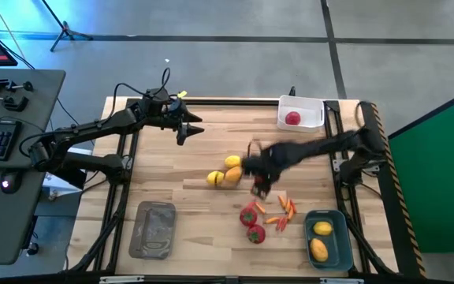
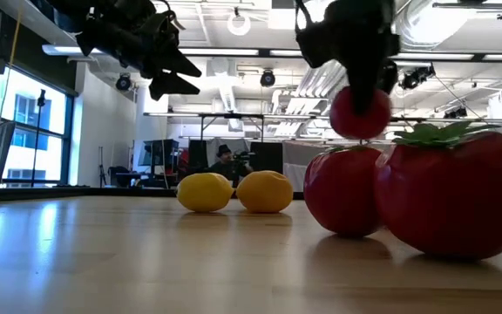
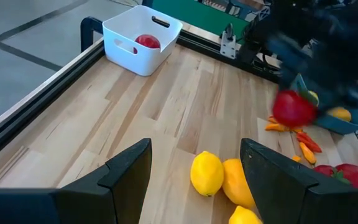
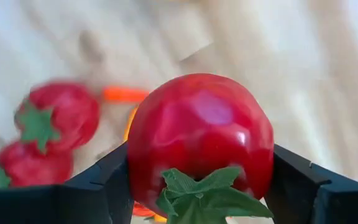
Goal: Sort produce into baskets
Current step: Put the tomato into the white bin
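My right gripper (image 1: 260, 183) hangs over the middle of the table, shut on a round red fruit (image 4: 201, 134) that is off the wood (image 2: 360, 113). Two more red fruits (image 1: 252, 224) with green tops and thin orange peppers (image 1: 282, 211) lie on the table below and to its near right. Two yellow lemons (image 1: 225, 172) and a mango rest together just left of it. My left gripper (image 1: 191, 128) hovers open over the far left of the table, nothing between its fingers (image 3: 194, 152). My right gripper pinches the red fruit by its two opposite sides (image 4: 138, 162) between its two fingers (image 4: 104, 183). The fingers come from above, pointing down. The green leafy top (image 4: 204, 193) faces up toward the wrist. The fruit hangs clear of the table.
A white basket (image 1: 315, 104) at the far right holds one red fruit (image 1: 292, 118). A blue basket (image 1: 339, 218) at the near right holds a lemon and a mango (image 1: 320, 240). A flat grey tray (image 1: 153, 229) lies at the near left. Black rails edge the table.
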